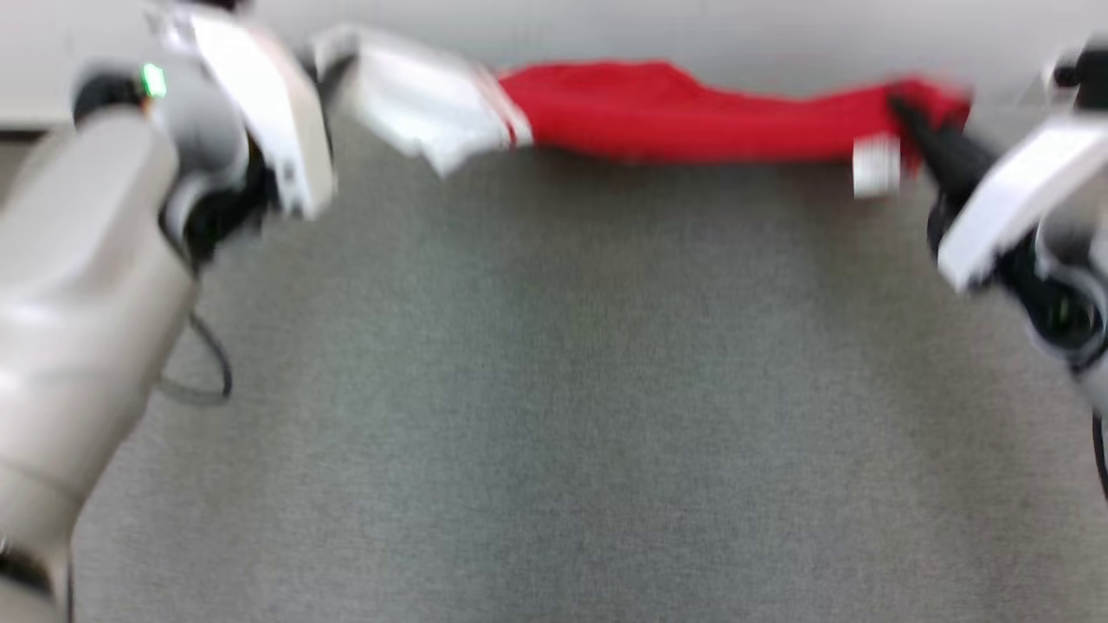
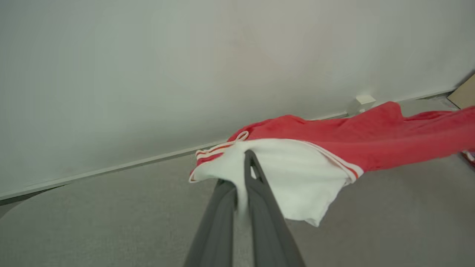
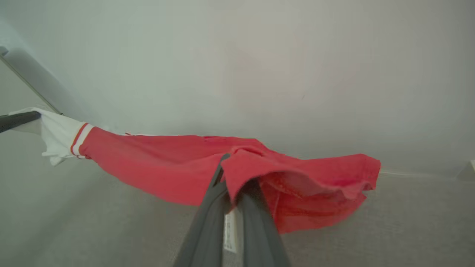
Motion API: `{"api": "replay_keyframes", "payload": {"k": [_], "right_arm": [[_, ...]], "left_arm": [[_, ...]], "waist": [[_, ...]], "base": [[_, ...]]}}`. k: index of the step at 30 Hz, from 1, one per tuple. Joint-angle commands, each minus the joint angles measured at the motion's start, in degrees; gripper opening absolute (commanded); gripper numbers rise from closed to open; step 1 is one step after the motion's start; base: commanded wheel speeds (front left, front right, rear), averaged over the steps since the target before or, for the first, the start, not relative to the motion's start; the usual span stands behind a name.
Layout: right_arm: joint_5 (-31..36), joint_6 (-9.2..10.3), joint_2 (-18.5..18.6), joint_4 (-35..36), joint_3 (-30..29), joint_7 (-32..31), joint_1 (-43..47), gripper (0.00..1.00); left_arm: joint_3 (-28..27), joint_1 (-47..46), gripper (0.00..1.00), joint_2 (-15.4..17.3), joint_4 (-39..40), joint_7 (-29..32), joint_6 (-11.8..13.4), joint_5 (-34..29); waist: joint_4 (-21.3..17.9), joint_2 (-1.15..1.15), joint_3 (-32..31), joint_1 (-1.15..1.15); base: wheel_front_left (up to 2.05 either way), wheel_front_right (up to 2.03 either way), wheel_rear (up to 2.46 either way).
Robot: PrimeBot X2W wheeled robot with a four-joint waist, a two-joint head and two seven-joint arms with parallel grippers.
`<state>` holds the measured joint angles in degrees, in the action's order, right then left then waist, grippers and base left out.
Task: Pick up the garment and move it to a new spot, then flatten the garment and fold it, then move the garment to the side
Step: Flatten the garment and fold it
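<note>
A: So, where's the garment (image 1: 692, 117)?
B: Strung btwn the two arms, held up over the table (image 1: 554, 389), close to the wall (image 2: 185, 74). Red middle sags.
A: L gripper (image 2: 240, 172)?
B: Clamped on the white end (image 2: 297, 178), cloth pinched btwn the fingers. L forearm comes up from lower left of head view, wrist bent fwd.
A: R gripper (image 3: 234, 180)?
B: Closed on the red end. Fabric drapes over the tips, white label (image 3: 230, 230) sits btwn the fingers. R arm reaches in from the right edge, fingers pointing up-left.
A: Arms level?
B: Roughly. Both spread wide apart. Head view's blurred, can't tell finer than that.
</note>
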<state>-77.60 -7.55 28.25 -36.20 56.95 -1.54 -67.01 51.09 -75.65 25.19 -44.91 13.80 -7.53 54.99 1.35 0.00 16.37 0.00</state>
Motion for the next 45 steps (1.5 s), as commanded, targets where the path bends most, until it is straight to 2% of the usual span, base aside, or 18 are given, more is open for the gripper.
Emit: {"api": "replay_keyframes", "payload": {"k": [1,6,11,15,21,25,32,36,45], "right_arm": [[-1.2,0.12,1.5,1.1,0.9,-1.1,2.6,0.0],[-5.1,0.12,6.2,6.8,5.8,-6.4,11.2,0.0],[-7.2,0.12,10.4,13.0,9.9,-9.4,18.2,0.0],[-8.3,0.12,13.6,18.1,12.1,-11.0,22.3,0.0],[-11.8,0.12,19.2,26.0,13.9,-14.8,28.6,0.0],[-15.0,0.12,23.8,30.9,14.9,-20.0,32.6,0.0],[-18.3,0.13,30.4,38.8,15.7,-26.3,35.8,0.0],[-19.2,0.13,31.5,40.6,15.7,-27.5,34.9,0.0],[-23.8,0.13,27.4,34.6,15.1,-32.3,29.0,0.0]], "left_arm": [[1.2,2.8,0.0,1.4,1.5,1.9,0.1,1.7],[5.7,12.4,0.0,7.0,9.4,11.3,0.1,9.3],[9.2,20.8,0.0,12.4,17.2,18.4,0.1,13.5],[10.7,26.1,0.0,16.5,24.8,23.8,1.5,17.1],[12.6,31.9,0.0,23.7,39.5,30.7,6.0,21.4],[13.6,35.1,0.0,28.1,48.4,33.8,9.5,24.1],[14.7,39.5,0.0,33.9,60.1,37.1,15.1,28.5],[13.8,39.0,0.0,35.0,62.2,37.5,16.6,29.6],[10.9,31.8,0.0,28.9,52.5,38.8,15.0,29.1]], "waist": [[0.3,0.0,-4.7,0.0],[0.5,0.0,-10.7,0.0],[0.2,0.0,-15.6,0.0],[0.0,0.0,-17.7,0.0],[-0.3,0.0,-19.2,0.0],[-0.7,0.0,-19.6,0.0],[-1.9,0.0,-19.6,0.0],[-2.8,0.0,-19.1,0.0],[-4.4,0.0,-16.6,0.0]], "base": [[0.0,0.0,0.0],[0.0,0.0,0.0],[0.0,0.0,0.0],[0.0,0.0,0.0],[0.0,0.0,0.0],[0.0,0.0,0.0],[0.0,0.0,0.0],[0.0,0.0,0.0],[0.0,0.0,0.0]]}}
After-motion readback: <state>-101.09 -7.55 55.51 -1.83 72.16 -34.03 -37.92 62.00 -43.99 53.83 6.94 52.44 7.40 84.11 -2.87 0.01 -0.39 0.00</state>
